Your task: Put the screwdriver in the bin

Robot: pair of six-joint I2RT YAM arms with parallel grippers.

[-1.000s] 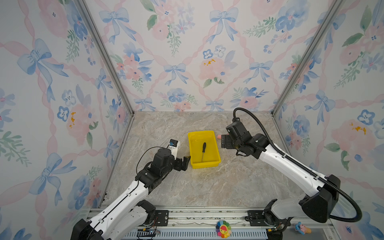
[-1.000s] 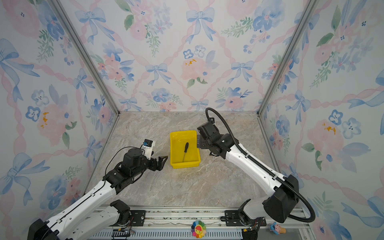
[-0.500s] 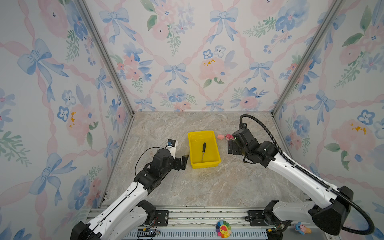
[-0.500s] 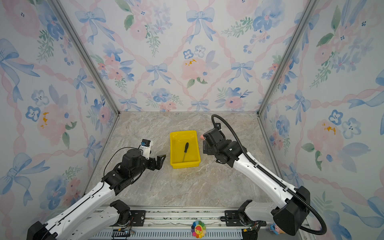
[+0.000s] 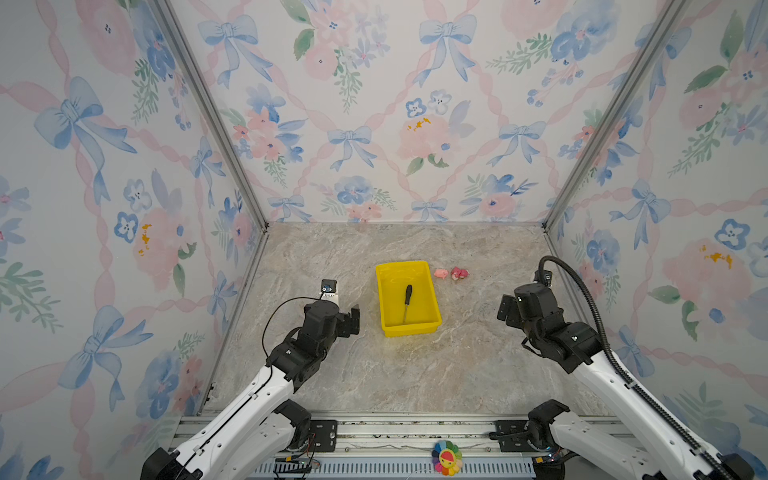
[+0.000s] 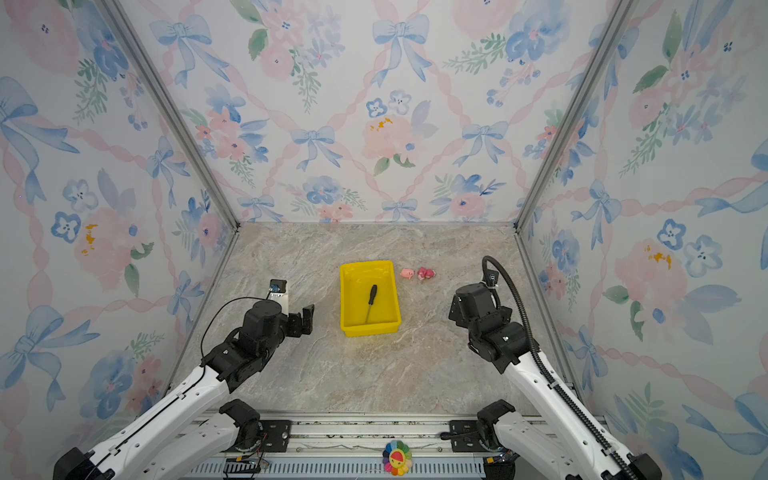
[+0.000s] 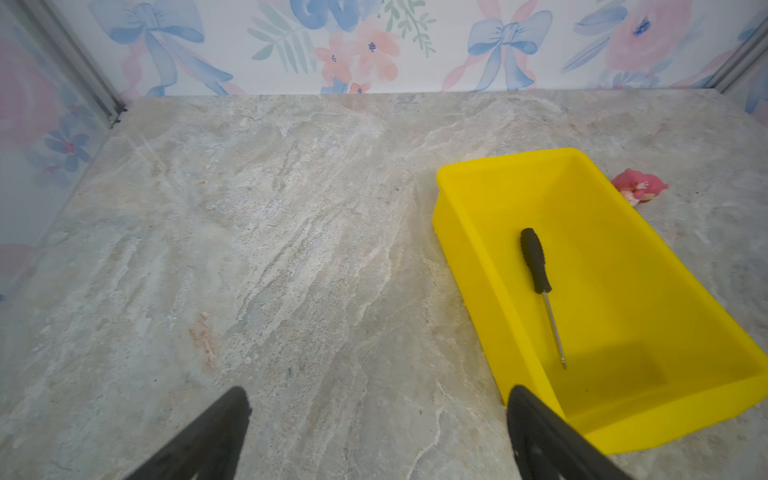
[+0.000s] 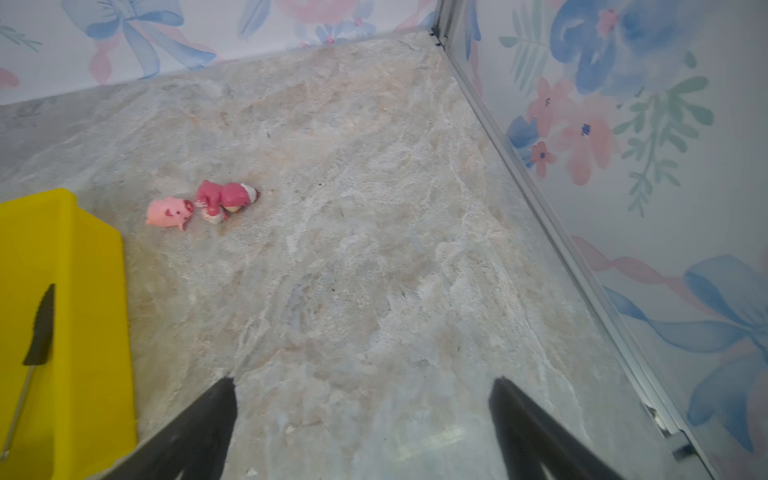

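Observation:
The screwdriver (image 5: 407,302) (image 6: 371,302), black handle and thin silver shaft, lies flat inside the yellow bin (image 5: 409,331) (image 6: 370,330) in both top views, handle towards the back wall. My left gripper (image 5: 348,323) (image 6: 301,322) hangs just left of the bin, open and empty. In the left wrist view the gripper (image 7: 376,395) frames bare floor, with the bin (image 7: 469,249) and screwdriver (image 7: 538,266) beside one finger. My right gripper (image 5: 508,308) (image 6: 455,308) is well right of the bin, open and empty. The right wrist view shows that gripper (image 8: 363,382) over bare floor, with the bin (image 8: 95,291) and screwdriver (image 8: 39,328) at the edge.
Two small pink toy figures (image 5: 441,273) (image 5: 459,273) lie on the marble floor just right of the bin, near its back corner, also seen in the right wrist view as a pig (image 8: 170,212) and a doll (image 8: 224,197). Flowered walls close in three sides. A metal rail (image 5: 395,432) runs along the front.
My right arm has drawn back from beside the bin towards the right wall and the front, jaws still wide. The left arm has drawn back a little from the bin, and the screwdriver has stayed put.

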